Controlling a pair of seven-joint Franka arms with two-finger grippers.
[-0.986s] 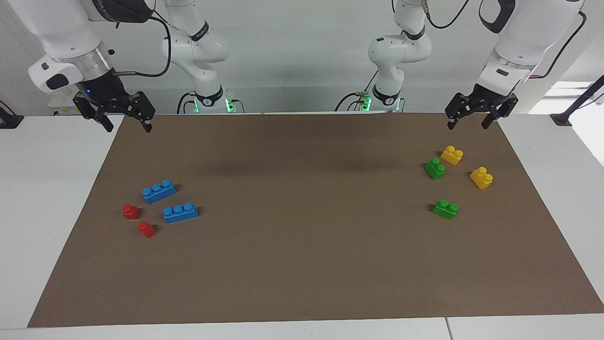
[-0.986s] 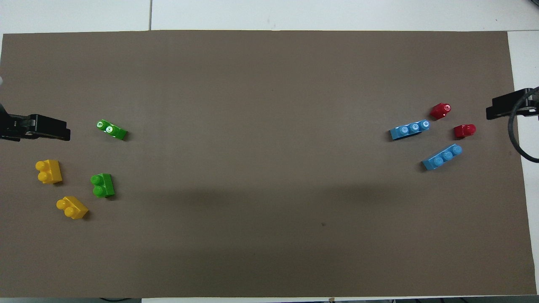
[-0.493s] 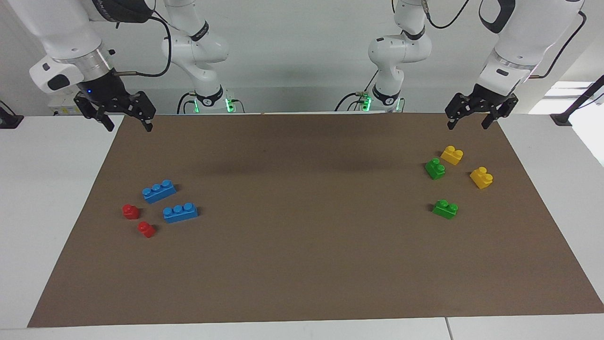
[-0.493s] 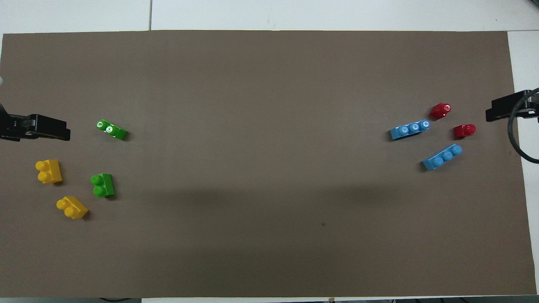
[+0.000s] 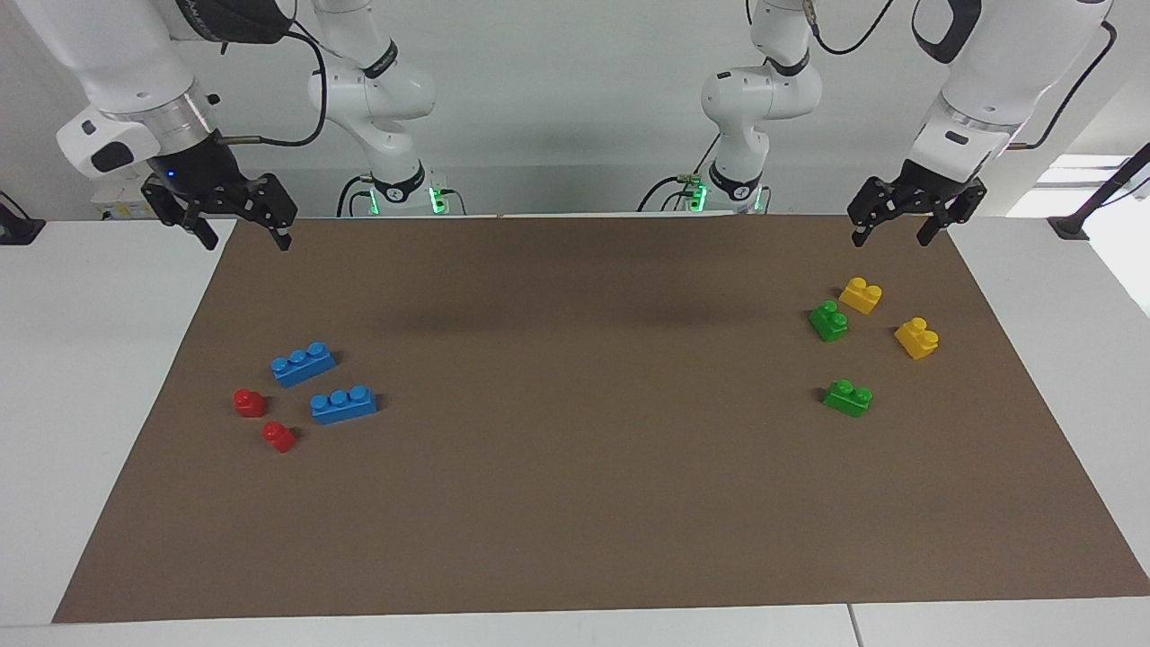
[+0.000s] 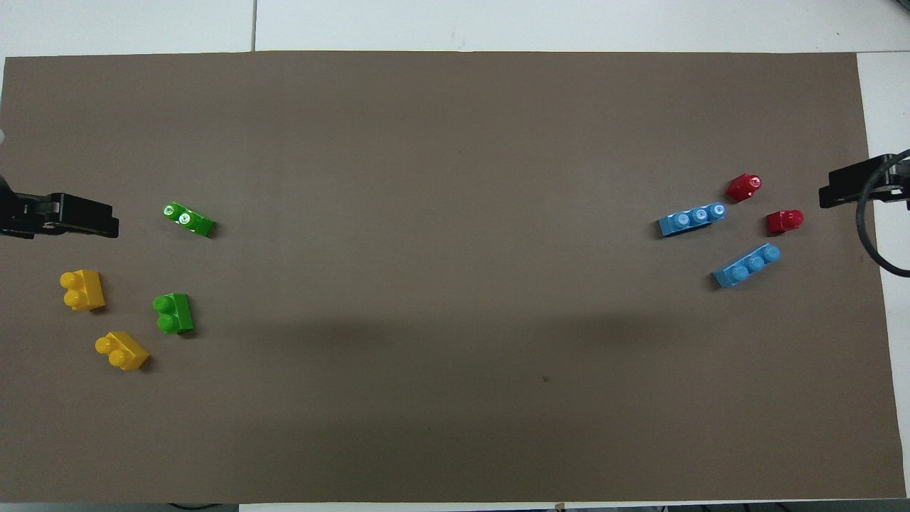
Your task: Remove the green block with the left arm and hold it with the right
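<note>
— Green block: which one for the left gripper?

— Its jaws hang spread and empty over the mat's edge. Take the nearer brick; the other green brick lies farther out, just beside a yellow brick.

— Advice?

— Descend straight, straddle its flat sides, and avoid nudging the yellow. The right gripper waits, also spread and empty.
</note>
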